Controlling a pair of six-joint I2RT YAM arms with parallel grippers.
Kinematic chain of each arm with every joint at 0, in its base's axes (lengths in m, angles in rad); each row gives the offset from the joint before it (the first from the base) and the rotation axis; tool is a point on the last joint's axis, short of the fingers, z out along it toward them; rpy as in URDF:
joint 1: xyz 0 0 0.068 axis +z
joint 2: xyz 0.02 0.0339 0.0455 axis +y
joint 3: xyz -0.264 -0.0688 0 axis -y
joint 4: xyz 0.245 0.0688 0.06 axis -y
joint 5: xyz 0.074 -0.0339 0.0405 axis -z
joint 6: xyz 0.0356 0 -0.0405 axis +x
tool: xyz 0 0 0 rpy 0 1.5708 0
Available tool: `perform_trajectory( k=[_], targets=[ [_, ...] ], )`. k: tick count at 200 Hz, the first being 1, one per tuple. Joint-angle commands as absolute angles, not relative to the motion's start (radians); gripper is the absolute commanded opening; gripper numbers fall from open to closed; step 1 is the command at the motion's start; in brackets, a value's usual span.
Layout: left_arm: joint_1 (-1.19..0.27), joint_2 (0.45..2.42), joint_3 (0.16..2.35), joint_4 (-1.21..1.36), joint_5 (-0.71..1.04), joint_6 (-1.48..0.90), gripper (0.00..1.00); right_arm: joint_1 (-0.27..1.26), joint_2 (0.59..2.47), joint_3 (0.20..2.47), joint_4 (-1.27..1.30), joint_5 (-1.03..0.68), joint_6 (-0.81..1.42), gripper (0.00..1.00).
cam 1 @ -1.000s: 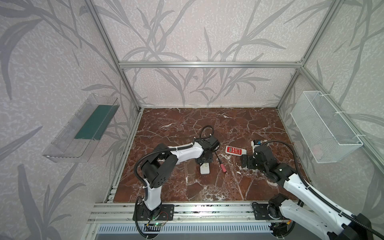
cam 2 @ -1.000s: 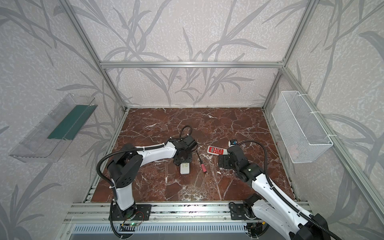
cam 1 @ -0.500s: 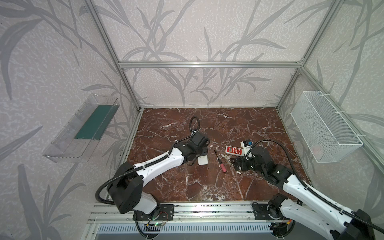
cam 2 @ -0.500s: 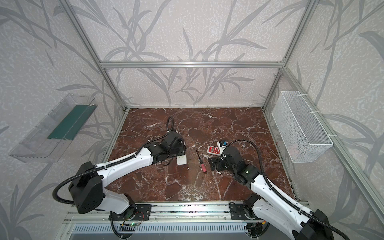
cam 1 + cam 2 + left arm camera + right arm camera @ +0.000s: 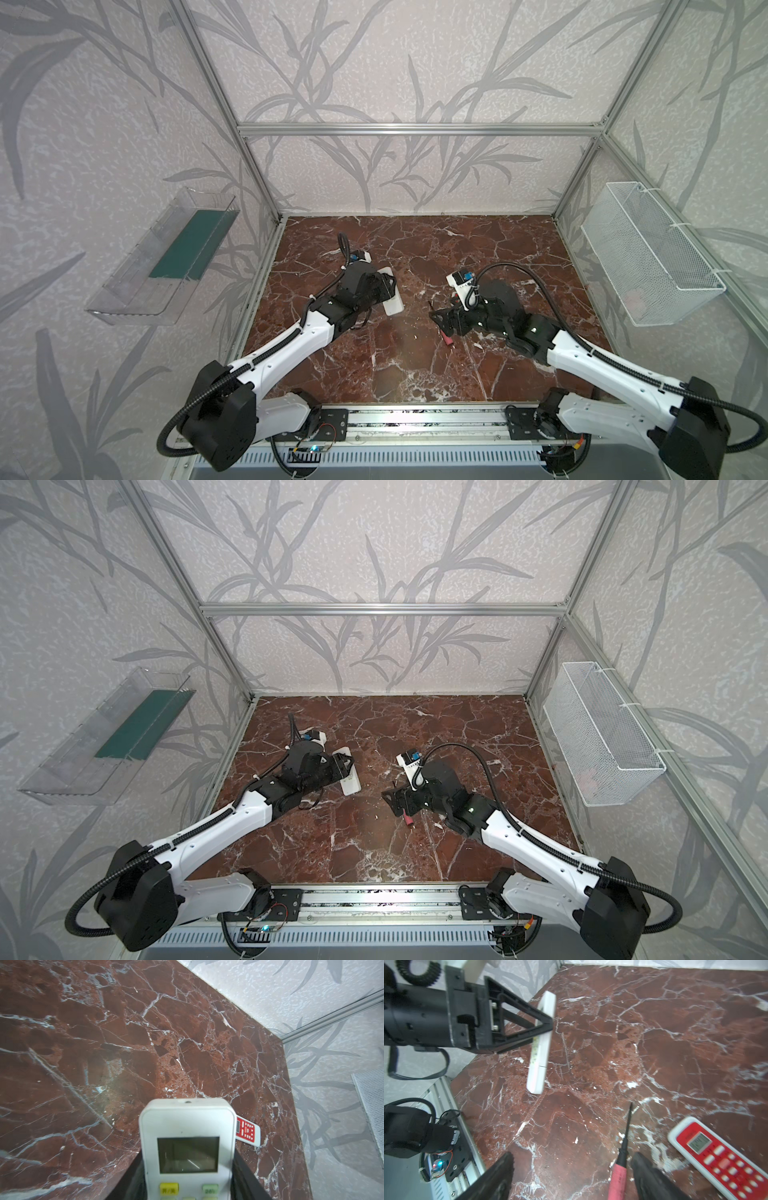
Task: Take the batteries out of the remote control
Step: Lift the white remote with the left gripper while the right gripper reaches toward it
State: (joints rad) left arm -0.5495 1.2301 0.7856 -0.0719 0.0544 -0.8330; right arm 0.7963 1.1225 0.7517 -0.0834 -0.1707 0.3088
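two black fingers (image 5: 242, 1176) of the left gripper (image 5: 384, 286) stand partway apart, clamped on the long edges of the white remote (image 5: 187, 1122). it is held clear above the marble table (image 5: 591, 1043), screen toward the wrist camera. its batteries are hidden in every view. the right gripper (image 5: 574, 1176) hangs well above the table with fingers (image 5: 500, 1176) spread wide, gripping nothing. the pink handle of the screwdriver (image 5: 623, 1151) lies between them, just beside one finger. count: two remotes, the white one and a red remote (image 5: 724, 1161) lying flat near the right gripper, and one screwdriver.
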Motion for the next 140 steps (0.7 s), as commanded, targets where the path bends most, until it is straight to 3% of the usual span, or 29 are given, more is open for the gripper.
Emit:
perform_trajectory(
  k=[1, 49, 140],
  targets=[
    [-0.543, 1.225, 0.766, 0.050, 0.129, -0.870, 0.25, 0.833, 1.202, 0.803, 0.029, -0.230, 0.307, 0.82],
    [-0.538, 1.229, 0.716, 0.183, 0.193, -0.916, 0.25, 0.862, 1.365, 0.855, 0.161, -0.218, 0.368, 0.67],
    [-0.537, 1.230, 0.697, 0.263, 0.210, -0.935, 0.25, 0.861, 1.453, 0.922, 0.189, -0.211, 0.368, 0.38]
  ],
)
